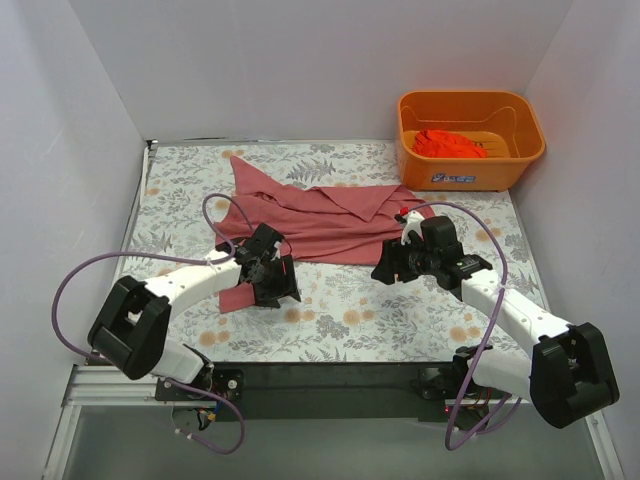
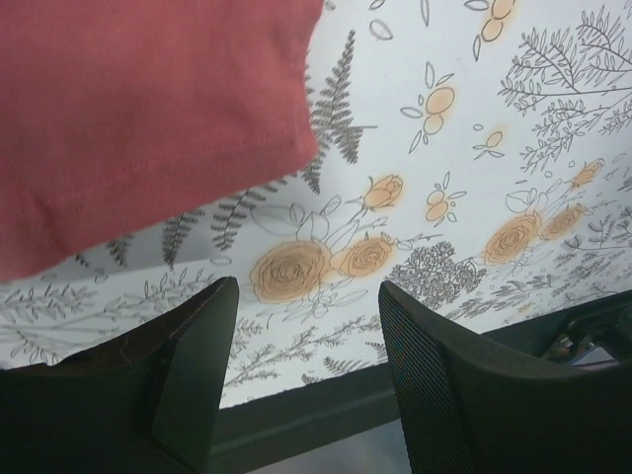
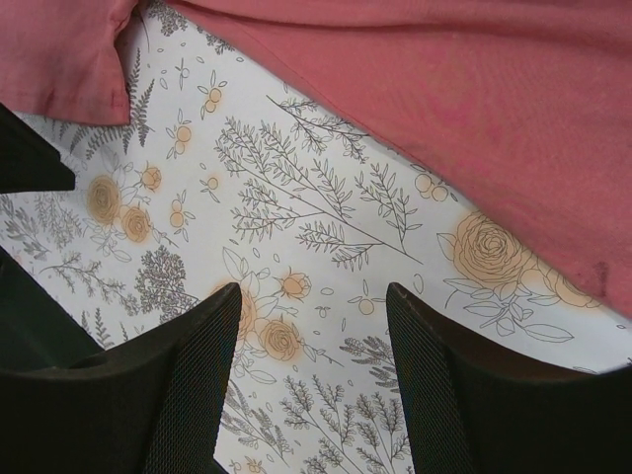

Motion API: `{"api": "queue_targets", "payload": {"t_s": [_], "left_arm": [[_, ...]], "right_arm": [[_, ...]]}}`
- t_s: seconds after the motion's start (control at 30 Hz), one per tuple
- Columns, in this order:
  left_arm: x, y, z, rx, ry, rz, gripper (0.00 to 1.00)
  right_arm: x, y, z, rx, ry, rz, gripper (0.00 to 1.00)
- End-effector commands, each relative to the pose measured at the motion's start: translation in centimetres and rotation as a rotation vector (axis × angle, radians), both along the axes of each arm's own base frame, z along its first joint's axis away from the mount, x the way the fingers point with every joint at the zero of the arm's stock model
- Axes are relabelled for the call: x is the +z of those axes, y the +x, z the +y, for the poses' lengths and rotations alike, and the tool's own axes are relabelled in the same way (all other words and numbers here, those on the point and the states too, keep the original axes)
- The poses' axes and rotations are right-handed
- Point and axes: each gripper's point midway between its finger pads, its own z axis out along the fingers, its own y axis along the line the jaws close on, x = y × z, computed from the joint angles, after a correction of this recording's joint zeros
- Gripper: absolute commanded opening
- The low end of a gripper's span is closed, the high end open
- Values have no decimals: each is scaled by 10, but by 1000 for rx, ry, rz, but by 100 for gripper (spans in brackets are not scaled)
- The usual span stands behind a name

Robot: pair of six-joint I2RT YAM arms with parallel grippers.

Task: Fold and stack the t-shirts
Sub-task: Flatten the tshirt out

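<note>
A dusty pink-red t-shirt (image 1: 320, 215) lies partly spread and rumpled on the floral table, its near-left corner under my left gripper. A brighter orange-red t-shirt (image 1: 448, 143) is bunched in the orange basket (image 1: 470, 140). My left gripper (image 1: 276, 288) is open and empty above the shirt's near-left corner; the left wrist view shows the shirt's hem (image 2: 148, 118) just beyond its fingers. My right gripper (image 1: 388, 268) is open and empty over bare table beside the shirt's near edge (image 3: 474, 109).
The table wears a floral cloth (image 1: 400, 310). The basket stands at the back right corner. White walls close in the left, back and right. The table's dark front edge (image 2: 326, 410) shows below my left fingers.
</note>
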Motion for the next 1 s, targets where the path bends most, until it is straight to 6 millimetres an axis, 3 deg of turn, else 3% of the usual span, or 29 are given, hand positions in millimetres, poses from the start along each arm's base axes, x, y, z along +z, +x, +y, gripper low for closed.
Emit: {"api": "queue_targets", "payload": {"t_s": [0.0, 0.13, 0.17, 0.23, 0.37, 0.47, 0.6, 0.97], "left_arm": [[16, -4, 9, 94, -6, -30, 58], [28, 9, 40, 263, 121, -110, 58], [27, 12, 60, 314, 198, -127, 58], [29, 20, 79, 374, 254, -133, 58], [22, 31, 134, 508, 373, -99, 57], [15, 36, 157, 564, 401, -87, 57], [8, 38, 176, 602, 448, -79, 54], [-18, 36, 182, 565, 521, 1, 52]], "right_arm": [[-1, -1, -2, -3, -11, -12, 67], [-1, 4, -11, -41, -56, -32, 68], [0, 5, -13, -47, -66, -37, 68], [2, 7, -16, -60, -83, -49, 68], [-1, 7, -22, -80, -108, -41, 71], [-3, 8, -25, -92, -124, -41, 73], [-5, 9, -31, -114, -153, -46, 75], [-14, 11, -38, -152, -187, -30, 82]]}}
